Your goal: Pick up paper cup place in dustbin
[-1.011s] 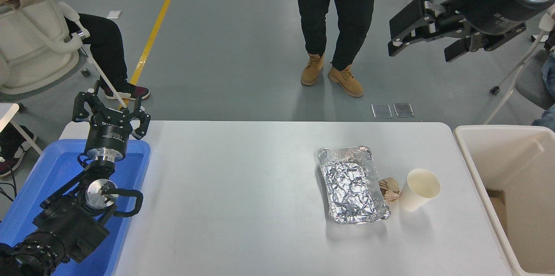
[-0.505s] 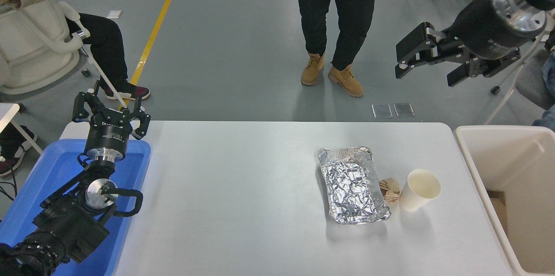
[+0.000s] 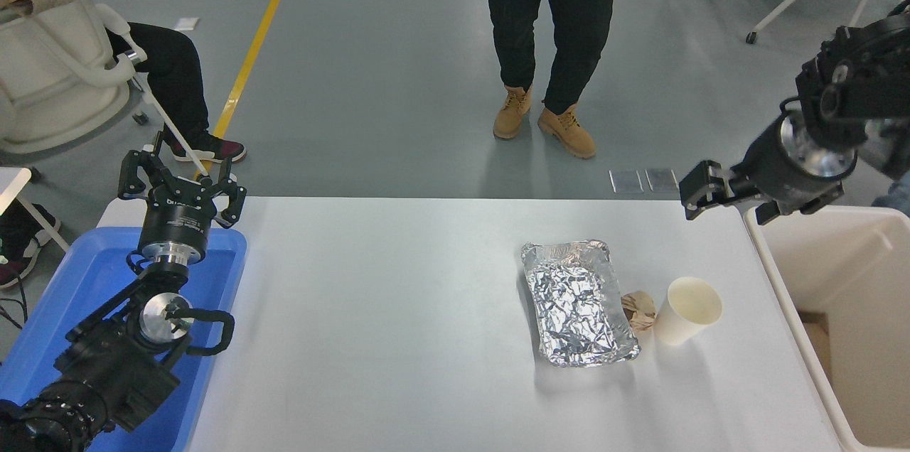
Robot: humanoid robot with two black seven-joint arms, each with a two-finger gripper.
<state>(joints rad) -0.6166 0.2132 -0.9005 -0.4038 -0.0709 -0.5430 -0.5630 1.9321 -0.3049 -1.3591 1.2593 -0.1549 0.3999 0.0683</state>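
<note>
Cream-white and upright at lower right of the frame: the paper cup point(image 3: 687, 310), on the white table point(image 3: 398, 310), touching or nearly touching a crumpled brown paper wad point(image 3: 638, 310) that sits against a foil tray point(image 3: 577, 303). Just right of the table, the beige dustbin point(image 3: 782, 281). At the right edge, above the cup and over the table's far corner, the right gripper point(image 3: 718, 197), seen nearly end-on, so impossible to tell whether spread or closed. Parked at lower left over a blue tub point(image 3: 85, 281), the left gripper point(image 3: 182, 185), fingers spread. Likely hazards: a light, empty cup tipping or crushing under a squeeze, or the wad and foil tray dragged along by a wide approach.
</note>
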